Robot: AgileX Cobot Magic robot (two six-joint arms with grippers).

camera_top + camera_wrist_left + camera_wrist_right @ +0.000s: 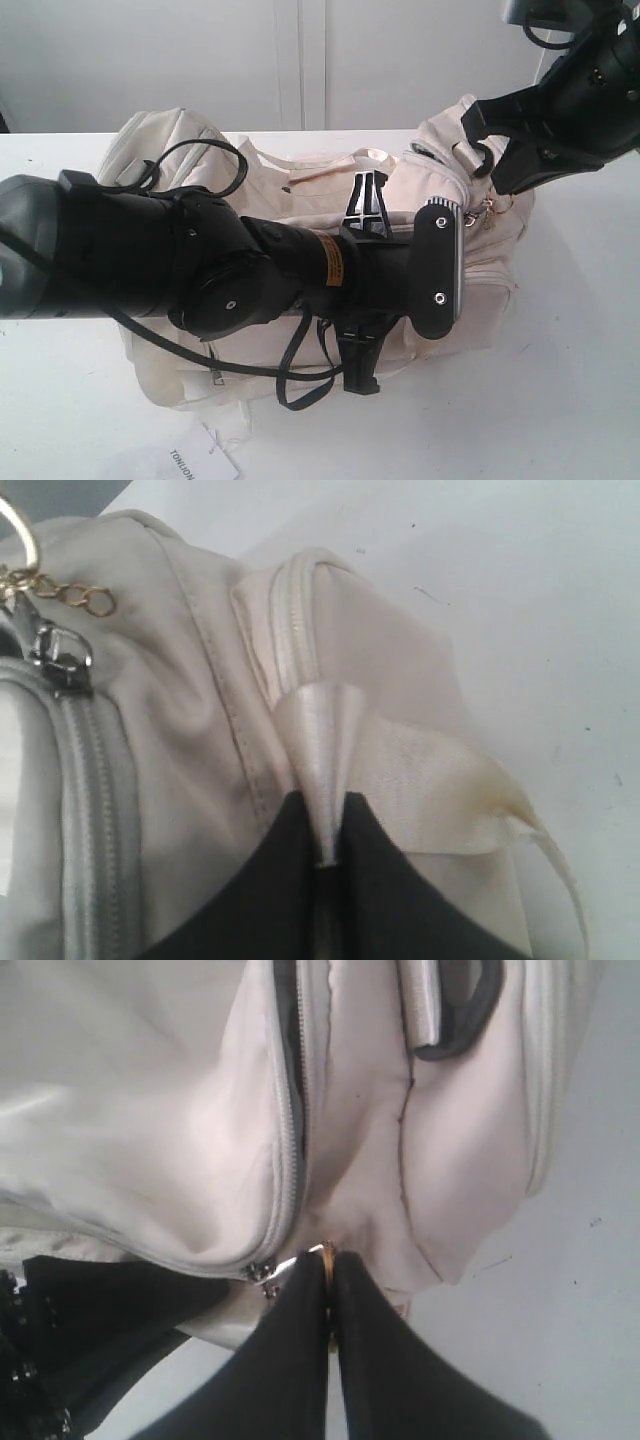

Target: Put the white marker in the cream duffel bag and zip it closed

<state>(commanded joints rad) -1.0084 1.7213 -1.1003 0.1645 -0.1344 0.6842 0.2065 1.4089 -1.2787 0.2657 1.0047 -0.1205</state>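
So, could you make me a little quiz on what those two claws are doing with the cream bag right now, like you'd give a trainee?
1. True or false: the white marker is in plain sight somewhere in these views.
2. What is the right gripper pinching? A the gold ring zip pull; B a paper tag; C nothing.
3. Fill in, open or shut: the left gripper is ____ on a pale webbing strap of the cream duffel bag.
Key: 1 false; 2 A; 3 shut.
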